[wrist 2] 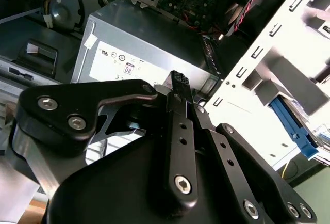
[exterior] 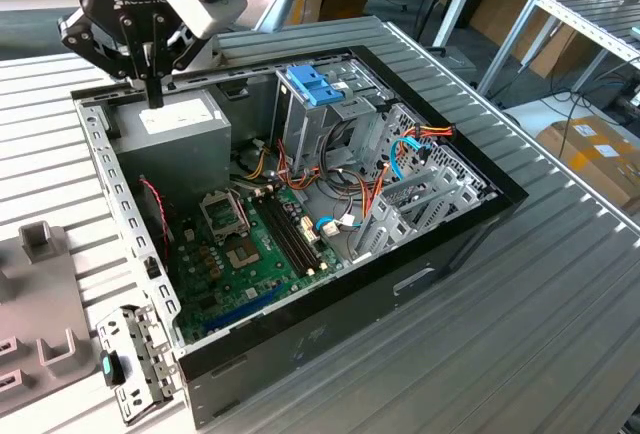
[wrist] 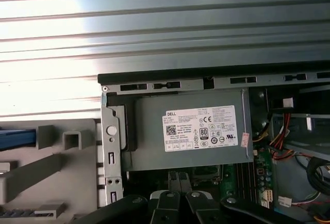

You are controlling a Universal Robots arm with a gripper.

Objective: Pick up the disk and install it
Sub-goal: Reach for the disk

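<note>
While the open computer case (exterior: 330, 326) lay on its side on the ribbed tabletop (exterior: 520, 354), presumably so its bays could be reached from above, the claw (exterior: 152, 89) hovered over the grey power supply (exterior: 180, 119) at the case's far corner. In the second wrist view its fingers (wrist 2: 178, 87) were pressed together at the tips and pinched nothing. The disk (wrist: 18, 137) had not been picked up: in the first wrist view, what I took for its blue rail lay on the grey fixture (wrist: 51, 167) outside the case wall, apparently parked there so it could be gripped cleanly. The second wrist view showed the same blue rail beyond the pale chassis wall. The tall drive bay (exterior: 335, 119), with its blue clip (exterior: 315, 84) on top, stood well apart from the claw.
</note>
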